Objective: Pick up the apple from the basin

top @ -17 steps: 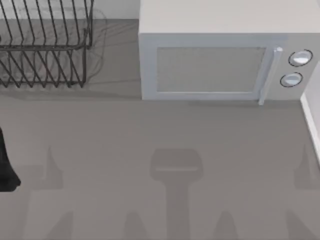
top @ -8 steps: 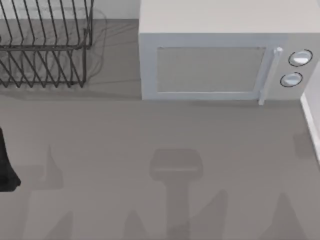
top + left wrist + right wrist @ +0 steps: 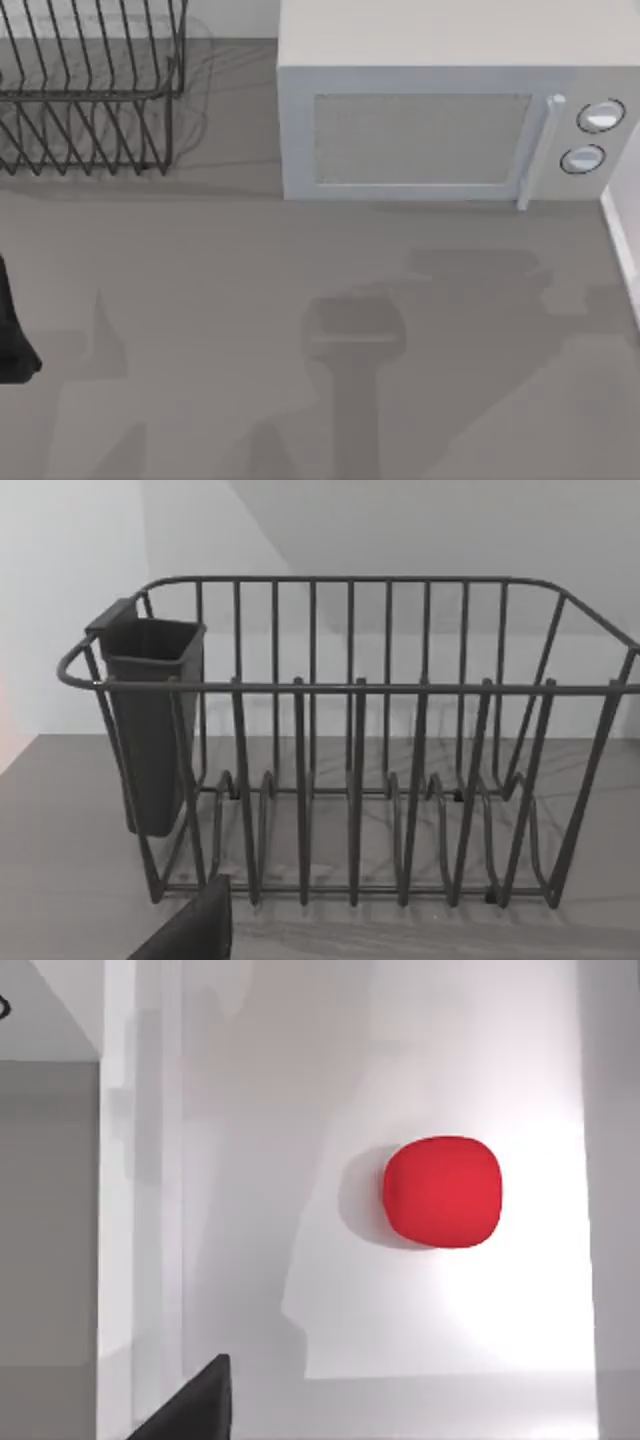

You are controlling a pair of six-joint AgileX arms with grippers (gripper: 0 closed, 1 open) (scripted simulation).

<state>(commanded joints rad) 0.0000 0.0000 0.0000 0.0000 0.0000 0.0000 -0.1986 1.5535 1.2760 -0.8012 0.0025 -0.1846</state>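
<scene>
Step in hand, as judged: approach w/ the right arm. The apple is seen in the right wrist view, resting free on the pale floor of the basin; nothing is touching it. Finger state cannot be told for either arm. The left arm is parked at the top view's left edge, facing the dish rack. Next move calls for: right wrist to be centred over the apple, fingers spread, then lowered.
</scene>
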